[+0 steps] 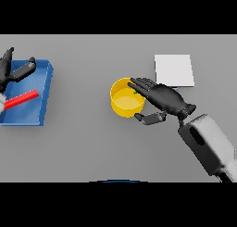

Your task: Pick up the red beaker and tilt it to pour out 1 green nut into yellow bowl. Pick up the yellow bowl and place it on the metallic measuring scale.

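Observation:
The yellow bowl [124, 101] stands in the middle of the table, with a small green nut [134, 92] showing inside near its right rim. My right hand [166, 98] is at the bowl's right side, fingers stretched straight over the rim and thumb below it, open and not closed on the bowl. The metallic measuring scale [173, 70], a pale square plate, lies just behind the right hand. The red beaker [22, 98] lies in the blue tray [28, 117] at far left. My left hand [9, 66] hovers open over the tray's back edge, apart from the beaker.
The blue tray takes up the left edge of the table. Bare grey table lies between the tray and the bowl and along the front.

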`<control>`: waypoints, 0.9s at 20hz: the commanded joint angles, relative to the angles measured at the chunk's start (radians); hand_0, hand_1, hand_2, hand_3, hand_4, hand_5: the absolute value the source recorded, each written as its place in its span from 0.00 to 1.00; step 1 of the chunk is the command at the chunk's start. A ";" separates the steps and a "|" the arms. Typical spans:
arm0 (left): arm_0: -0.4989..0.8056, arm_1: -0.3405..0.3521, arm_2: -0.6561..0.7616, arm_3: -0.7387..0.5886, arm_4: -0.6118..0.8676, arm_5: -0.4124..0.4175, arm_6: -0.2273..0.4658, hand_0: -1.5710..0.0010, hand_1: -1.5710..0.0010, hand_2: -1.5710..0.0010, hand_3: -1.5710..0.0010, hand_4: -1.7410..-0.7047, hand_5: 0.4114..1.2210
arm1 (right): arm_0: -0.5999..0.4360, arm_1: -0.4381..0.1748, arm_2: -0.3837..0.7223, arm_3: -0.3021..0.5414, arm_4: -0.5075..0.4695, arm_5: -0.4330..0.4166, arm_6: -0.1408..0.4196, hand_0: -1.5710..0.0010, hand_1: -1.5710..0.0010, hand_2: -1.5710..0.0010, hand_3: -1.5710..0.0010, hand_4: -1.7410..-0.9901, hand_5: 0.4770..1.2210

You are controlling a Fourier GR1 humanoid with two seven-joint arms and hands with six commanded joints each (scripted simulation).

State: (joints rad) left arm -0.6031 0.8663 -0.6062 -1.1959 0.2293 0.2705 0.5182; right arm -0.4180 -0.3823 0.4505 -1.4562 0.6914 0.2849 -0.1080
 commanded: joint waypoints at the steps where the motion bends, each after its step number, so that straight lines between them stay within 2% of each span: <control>1: -0.001 -0.002 0.000 0.009 -0.001 -0.002 -0.002 1.00 1.00 1.00 1.00 0.91 0.38 | -0.026 -0.003 0.012 0.021 0.008 0.018 -0.008 1.00 1.00 1.00 1.00 0.62 0.25; 6: 0.004 0.005 -0.001 0.006 0.000 -0.006 -0.004 1.00 1.00 1.00 1.00 0.91 0.38 | -0.121 -0.007 0.066 0.128 0.033 0.074 -0.077 1.00 1.00 1.00 1.00 0.65 0.28; 10: -0.005 -0.004 -0.001 0.034 -0.006 -0.011 -0.022 1.00 1.00 1.00 1.00 0.91 0.39 | -0.172 0.030 0.104 0.215 0.046 0.099 -0.095 1.00 1.00 1.00 1.00 0.66 0.28; 15: -0.005 0.007 0.006 0.020 0.004 -0.019 -0.020 1.00 1.00 1.00 1.00 0.91 0.40 | -0.220 0.051 0.143 0.304 0.076 0.128 -0.089 1.00 1.00 1.00 1.00 0.60 0.26; 18: 0.005 0.014 0.007 0.014 0.003 -0.011 -0.020 1.00 1.00 1.00 1.00 0.91 0.40 | -0.237 0.055 0.159 0.329 0.085 0.150 -0.092 1.00 1.00 1.00 1.00 0.58 0.26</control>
State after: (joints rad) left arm -0.5975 0.8804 -0.5996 -1.1817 0.2322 0.2591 0.4982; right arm -0.6555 -0.3275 0.6088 -1.1269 0.7762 0.4342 -0.1980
